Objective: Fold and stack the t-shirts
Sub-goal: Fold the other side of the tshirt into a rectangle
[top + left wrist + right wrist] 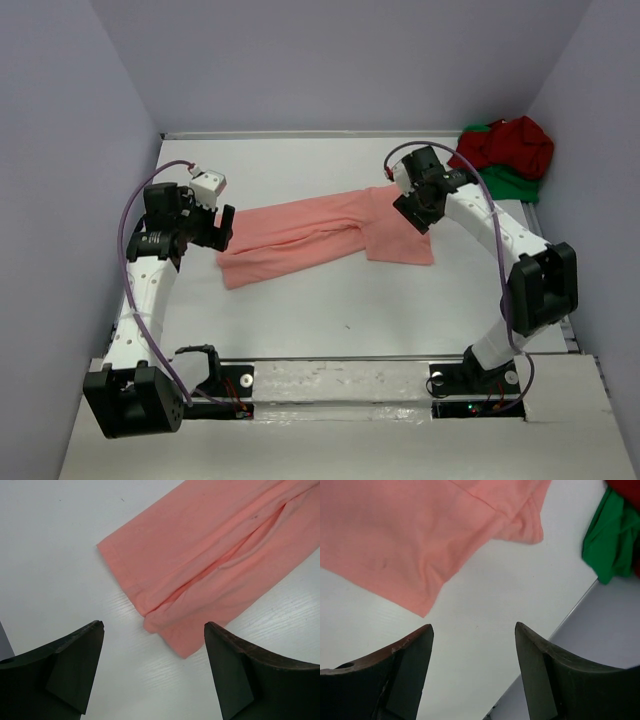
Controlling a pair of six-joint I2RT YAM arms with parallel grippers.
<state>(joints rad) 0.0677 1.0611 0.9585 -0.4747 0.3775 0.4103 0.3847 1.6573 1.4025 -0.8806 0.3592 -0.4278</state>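
On the tabletop (330, 310), find the salmon-pink t-shirt (320, 235) stretched between both arms, red t-shirt (510, 142) and green t-shirt (515, 185) heaped far right; with left gripper (154, 627) and right gripper (474, 626) both spread, empty, pinch opposite ends low; flatten the lengthwise crease first.

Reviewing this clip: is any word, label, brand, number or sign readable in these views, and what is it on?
No text can be read in any view.
salmon-pink t-shirt: plain, no print or tag showing.
dark red t-shirt and green t-shirt: plain where visible; both are crumpled, so parts are hidden.
table: white surface, no writing.
arm bases: any label there is too small to tell.
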